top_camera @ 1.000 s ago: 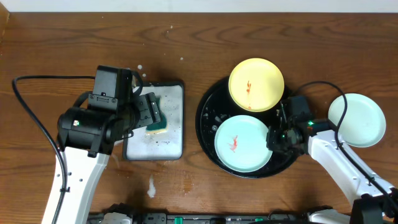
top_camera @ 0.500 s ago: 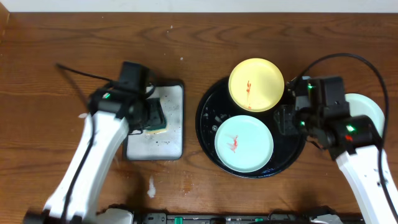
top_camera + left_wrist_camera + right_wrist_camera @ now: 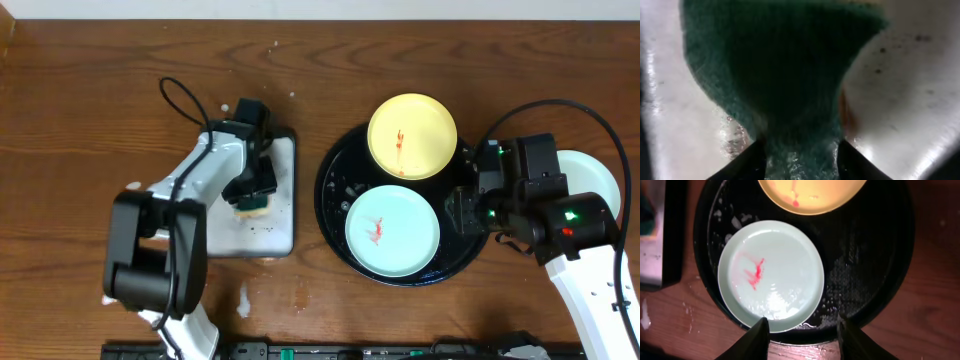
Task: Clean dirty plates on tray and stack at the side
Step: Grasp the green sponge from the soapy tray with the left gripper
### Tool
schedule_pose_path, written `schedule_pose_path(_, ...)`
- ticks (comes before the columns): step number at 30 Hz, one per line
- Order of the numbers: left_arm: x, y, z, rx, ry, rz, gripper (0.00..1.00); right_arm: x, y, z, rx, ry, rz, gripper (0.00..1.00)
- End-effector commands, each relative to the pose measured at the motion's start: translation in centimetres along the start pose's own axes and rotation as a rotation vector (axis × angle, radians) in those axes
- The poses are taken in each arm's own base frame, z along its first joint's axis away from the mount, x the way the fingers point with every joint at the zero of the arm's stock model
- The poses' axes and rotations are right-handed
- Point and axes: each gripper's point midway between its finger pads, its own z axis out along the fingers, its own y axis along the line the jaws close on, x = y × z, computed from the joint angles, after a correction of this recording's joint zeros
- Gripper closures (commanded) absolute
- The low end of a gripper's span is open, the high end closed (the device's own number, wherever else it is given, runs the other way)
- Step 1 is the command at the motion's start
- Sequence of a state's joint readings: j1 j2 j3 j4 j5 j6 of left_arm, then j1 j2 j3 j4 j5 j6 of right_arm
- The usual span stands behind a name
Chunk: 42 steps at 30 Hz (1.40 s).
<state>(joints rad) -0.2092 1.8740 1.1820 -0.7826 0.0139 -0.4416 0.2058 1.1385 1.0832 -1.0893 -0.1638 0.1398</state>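
Observation:
The black tray (image 3: 335,185) holds a yellow plate (image 3: 412,135) at its far side and a mint green plate (image 3: 392,232) at its near side, both with red smears. Another mint green plate (image 3: 595,185) lies on the table to the right, partly under my right arm. My right gripper (image 3: 462,212) hovers open over the tray's right part; in the right wrist view the right gripper (image 3: 802,335) holds nothing, and the mint plate (image 3: 771,275) lies just ahead of its left finger. My left gripper (image 3: 800,162) is closing on a green sponge (image 3: 785,65).
The sponge (image 3: 250,207) rests on a white rectangular tray (image 3: 275,225) with a dark rim, left of the black tray. Wet spots mark the wood in front of it. The black tray (image 3: 865,245) carries water droplets. Cables trail from both arms.
My left gripper has come down onto the white tray and is closing on the sponge. My right arm has lifted away from the mint plate on the black tray and shifted right.

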Motion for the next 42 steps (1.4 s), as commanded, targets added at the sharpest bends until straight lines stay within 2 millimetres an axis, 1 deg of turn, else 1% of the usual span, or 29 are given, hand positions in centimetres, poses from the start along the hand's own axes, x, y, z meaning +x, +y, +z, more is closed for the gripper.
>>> schedule_pose_path(1,0.0,1.1,1.7,-0.053,0.028,-0.038,0.66,0.1,-0.1,-0.1,-0.003,0.005,-0.007,0.59)
schedule_pose_path(3,0.0,1.3,2.0,-0.055,0.035,-0.042,0.92,0.1,-0.1,-0.1,-0.003,0.005,-0.007,0.6)
schedule_pose_path(5,0.1,0.8,1.7,-0.028,0.041,-0.042,0.92,0.1,0.0,-0.1,-0.003,0.004,-0.007,0.6)
schedule_pose_path(8,0.2,-0.1,0.1,0.028,0.059,-0.043,0.92,0.0,0.0,-0.1,-0.003,0.001,-0.008,0.6)
schedule_pose_path(9,0.2,-0.2,-0.7,0.035,0.058,-0.044,0.83,0.0,0.0,-0.1,-0.003,0.0,-0.008,0.6)
schedule_pose_path(10,0.1,-0.3,-1.6,0.039,0.051,-0.044,0.53,0.0,0.0,-0.1,-0.003,0.001,-0.008,0.6)
schedule_pose_path(11,0.0,-0.2,-2.3,0.041,0.044,-0.041,0.45,0.0,0.0,-0.1,-0.003,0.001,-0.008,0.6)
schedule_pose_path(12,0.0,-0.2,-2.9,0.046,0.035,-0.03,0.41,0.0,0.0,-0.1,-0.003,0.001,-0.008,0.6)
schedule_pose_path(13,0.0,-0.1,-3.6,0.051,0.021,-0.019,0.38,0.1,0.0,-0.1,-0.003,0.002,-0.008,0.6)
schedule_pose_path(15,-0.1,0.5,-4.4,0.028,-0.002,-0.02,0.36,0.1,-0.1,-0.1,-0.003,0.004,-0.008,0.6)
schedule_pose_path(18,-0.4,2.1,-4.6,-0.056,-0.035,-0.021,0.36,0.1,-0.1,-0.1,-0.003,0.004,-0.008,0.6)
schedule_pose_path(20,-0.5,2.6,-4.0,-0.086,-0.042,-0.02,0.36,0.1,-0.1,-0.1,-0.003,0.004,-0.008,0.6)
schedule_pose_path(22,-0.7,3.0,-2.8,-0.109,-0.063,-0.021,0.36,0.1,-0.1,-0.1,-0.003,0.004,-0.008,0.6)
schedule_pose_path(26,-0.9,2.9,-0.3,-0.099,-0.092,-0.024,0.37,0.1,-0.1,-0.1,-0.003,0.004,-0.008,0.6)
schedule_pose_path(28,-0.7,2.9,0.8,-0.096,-0.092,-0.025,0.42,0.1,-0.1,-0.1,-0.003,0.006,-0.007,0.61)
schedule_pose_path(29,-0.5,3.0,1.1,-0.096,-0.089,-0.027,0.47,0.2,-0.1,-0.1,-0.003,0.007,-0.007,0.61)
schedule_pose_path(30,-0.4,3.0,1.3,-0.095,-0.086,-0.027,0.56,0.2,-0.1,-0.1,-0.003,0.009,-0.007,0.61)
schedule_pose_path(32,-0.4,2.8,1.2,-0.086,-0.083,-0.027,0.79,0.3,-0.1,-0.1,-0.002,0.012,-0.006,0.62)
schedule_pose_path(34,-0.4,2.4,1.0,-0.064,-0.084,-0.028,0.91,0.3,-0.1,-0.1,-0.002,0.013,-0.006,0.63)
schedule_pose_path(35,-0.4,2.2,0.7,-0.053,-0.082,-0.027,0.92,0.3,-0.1,-0.1,-0.002,0.013,-0.006,0.64)
schedule_pose_path(37,-0.4,1.9,0.0,-0.033,-0.076,-0.027,0.92,0.3,-0.1,-0.1,-0.002,0.014,0.004,0.68)
schedule_pose_path(39,-0.4,1.6,-1.1,-0.014,-0.073,-0.011,0.92,0.5,-0.1,0.0,0.0,0.021,0.03,0.69)
schedule_pose_path(42,-0.9,1.4,-3.8,0.0,-0.1,0.042,0.92,0.9,-0.3,0.4,0.004,0.042,0.065,0.69)
